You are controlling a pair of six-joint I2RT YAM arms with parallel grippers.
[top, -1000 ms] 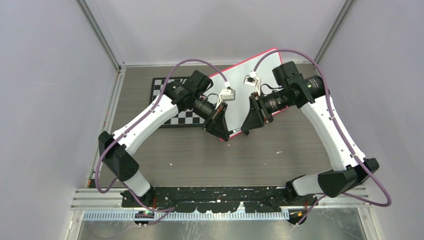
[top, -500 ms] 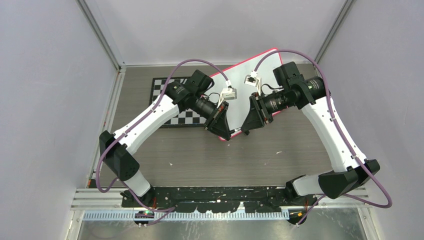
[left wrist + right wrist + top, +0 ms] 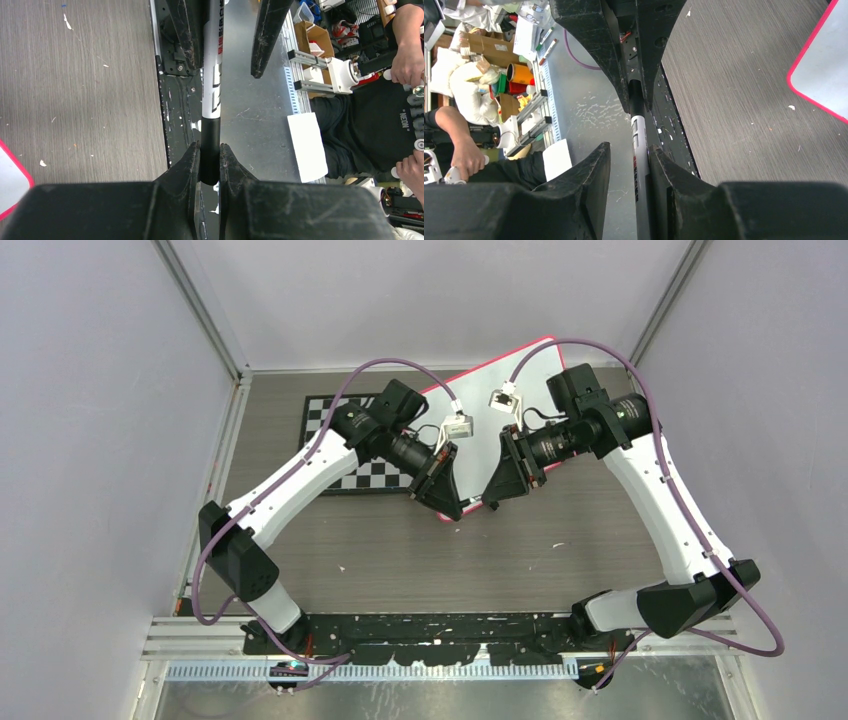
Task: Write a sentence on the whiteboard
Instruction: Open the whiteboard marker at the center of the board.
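The whiteboard (image 3: 525,365), white with a pink-red frame, lies at the back of the table, partly under both arms. Its corner shows in the left wrist view (image 3: 10,182) and the right wrist view (image 3: 824,75). No sentence shows on the visible parts. My left gripper (image 3: 455,512) (image 3: 210,146) is shut on the black cap end of a white marker (image 3: 470,504) (image 3: 212,75) (image 3: 638,145), held level above the table. My right gripper (image 3: 488,502) (image 3: 629,147) is open around the marker's white body, which rests against one finger (image 3: 659,165).
A black-and-white checkerboard (image 3: 340,420) lies at the back left, partly under the left arm. A black mounting rail (image 3: 430,625) runs along the near edge. Grey walls close in the left, right and back. A person (image 3: 380,125) sits beyond the near edge.
My left gripper has edged slightly to the right with the marker, toward the right gripper. The right arm has barely moved.
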